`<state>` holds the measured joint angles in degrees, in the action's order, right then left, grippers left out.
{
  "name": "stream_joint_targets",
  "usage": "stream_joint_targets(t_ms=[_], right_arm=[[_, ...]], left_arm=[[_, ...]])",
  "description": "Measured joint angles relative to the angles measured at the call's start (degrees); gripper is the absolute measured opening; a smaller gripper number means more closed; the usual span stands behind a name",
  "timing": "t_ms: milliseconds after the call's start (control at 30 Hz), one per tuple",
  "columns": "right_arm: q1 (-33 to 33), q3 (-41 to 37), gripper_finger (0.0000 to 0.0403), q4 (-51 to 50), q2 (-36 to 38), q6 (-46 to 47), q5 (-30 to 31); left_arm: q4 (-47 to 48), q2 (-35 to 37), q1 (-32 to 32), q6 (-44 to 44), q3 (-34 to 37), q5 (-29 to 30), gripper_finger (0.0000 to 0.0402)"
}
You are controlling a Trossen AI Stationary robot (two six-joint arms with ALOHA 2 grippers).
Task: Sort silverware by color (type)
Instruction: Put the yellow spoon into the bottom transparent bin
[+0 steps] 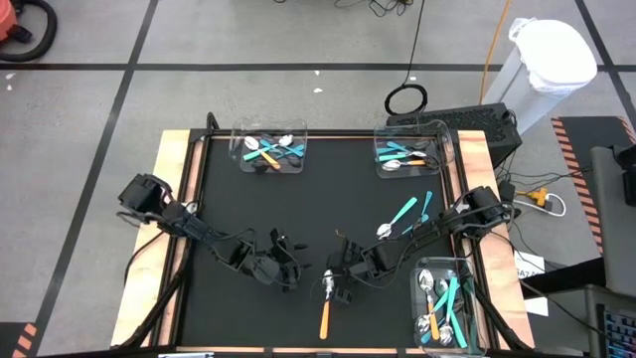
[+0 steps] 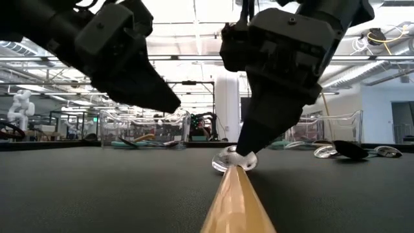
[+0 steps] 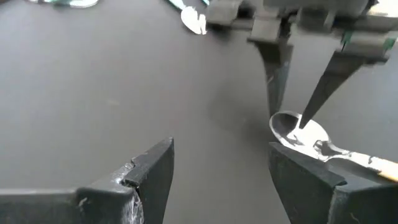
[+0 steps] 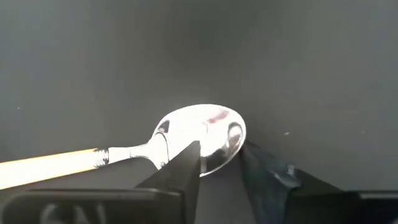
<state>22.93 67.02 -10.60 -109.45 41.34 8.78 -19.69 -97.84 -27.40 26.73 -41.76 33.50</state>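
An orange-handled spoon (image 1: 325,306) lies flat on the black mat near the table's front edge, bowl (image 4: 202,134) toward the far side. My right gripper (image 4: 221,155) stands over that bowl, pointing steeply down, with a narrow gap between its fingers. Just left of the spoon, my left gripper (image 3: 221,149) hovers wide open above the bare mat and holds nothing. Two teal-handled spoons (image 1: 402,214) lie loose on the mat farther right. My right gripper comes at the spoon's bowl (image 3: 298,130) from above, slanting down. One fingertip (image 3: 303,121) rests inside the bowl, and the other (image 3: 275,109) stands just outside its rim. The spoon lies flat on the mat, its handle (image 2: 236,200) pointing to the near edge.
Three clear bins hold more silverware: one at the far left (image 1: 268,149), one at the far right (image 1: 412,151) and one at the near right (image 1: 444,308). The two grippers are close together over the near middle of the mat.
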Motion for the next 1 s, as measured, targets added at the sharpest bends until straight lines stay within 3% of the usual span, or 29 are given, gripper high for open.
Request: stream_joint_targets(t_ms=[267,600,1000], right_arm=[[-0.1,0.1,0.0011,0.9,0.1,-1.6,0.3],[-0.4,0.1,0.0001,-1.4,2.2,-4.0,2.0],[0.5,0.1,0.0,-22.2,20.2,-3.9,15.3]], left_arm=[[-2.4,-2.3,0.0,0.0,0.0,0.0,0.0255],[-2.0,-2.3,0.0,-0.1,0.0,-0.1,0.0255],[-2.0,-2.3,0.0,-0.1,0.0,0.1,0.0255]])
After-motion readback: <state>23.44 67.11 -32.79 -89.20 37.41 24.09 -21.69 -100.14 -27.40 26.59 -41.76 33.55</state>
